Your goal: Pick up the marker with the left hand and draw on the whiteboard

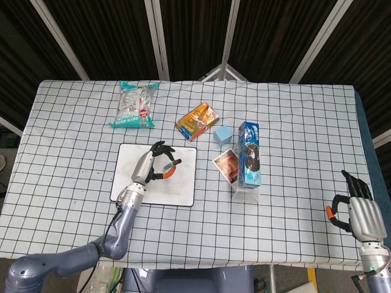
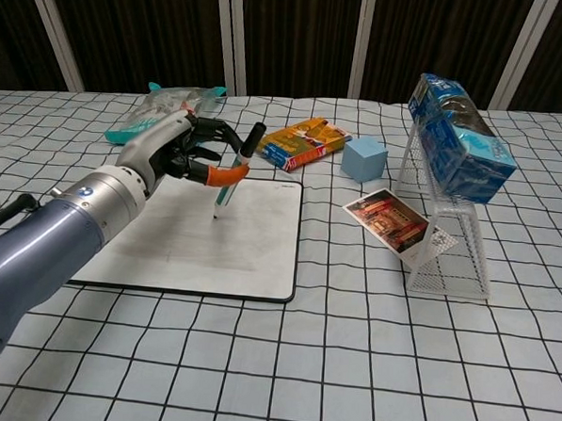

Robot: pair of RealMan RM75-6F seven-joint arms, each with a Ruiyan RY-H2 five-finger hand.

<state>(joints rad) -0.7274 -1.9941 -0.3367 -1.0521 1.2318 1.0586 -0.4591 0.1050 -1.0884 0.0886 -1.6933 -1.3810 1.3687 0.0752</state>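
My left hand (image 1: 151, 166) (image 2: 179, 149) holds the marker (image 2: 236, 173) (image 1: 170, 168) over the whiteboard (image 1: 183, 181) (image 2: 204, 239). The marker stands nearly upright, black cap end up, its tip down at or just above the board's upper middle; contact cannot be told. The fingers wrap the barrel, with an orange thumb pad against it. My right hand (image 1: 358, 210) rests at the table's near right edge, fingers extended and nothing in it; the chest view does not show it.
A teal snack bag (image 1: 135, 104) (image 2: 159, 110) lies beyond the board. An orange box (image 1: 197, 121) (image 2: 303, 142), a blue cube (image 1: 222, 133) (image 2: 364, 158), a picture card (image 1: 226, 165) (image 2: 387, 220) and a wire rack with a blue cookie box (image 1: 249, 154) (image 2: 459, 135) stand right of the board.
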